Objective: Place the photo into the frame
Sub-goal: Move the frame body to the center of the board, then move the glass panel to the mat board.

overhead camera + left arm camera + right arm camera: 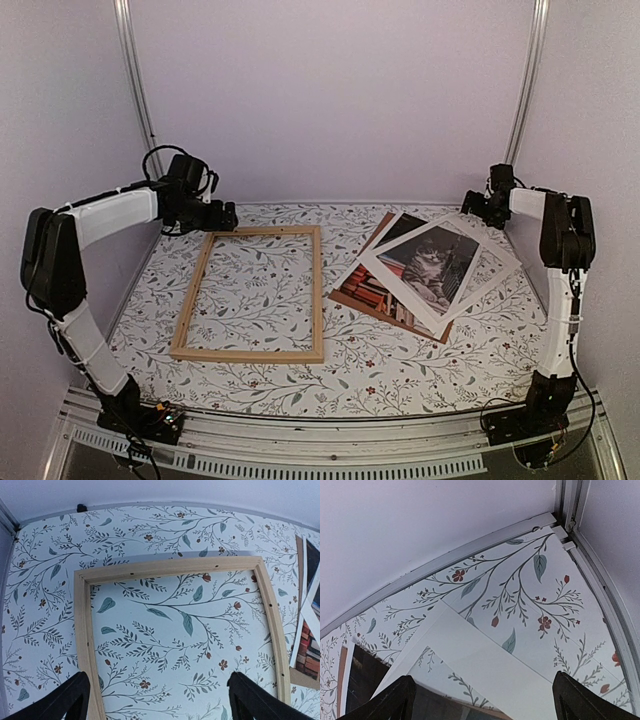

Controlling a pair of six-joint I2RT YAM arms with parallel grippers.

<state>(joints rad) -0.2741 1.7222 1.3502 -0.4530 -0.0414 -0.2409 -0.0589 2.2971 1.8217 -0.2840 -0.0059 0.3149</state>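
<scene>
Photo [432, 265] lies right of the frame [318, 290]; left pincer [227, 215] and right pincer [470, 206] spread empty.

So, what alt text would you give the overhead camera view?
A thin light-wood rectangular frame lies empty on a floral table; right of it, a colour cat photo sits under a white cut-out mat. The left gripper and right gripper hover open.
</scene>
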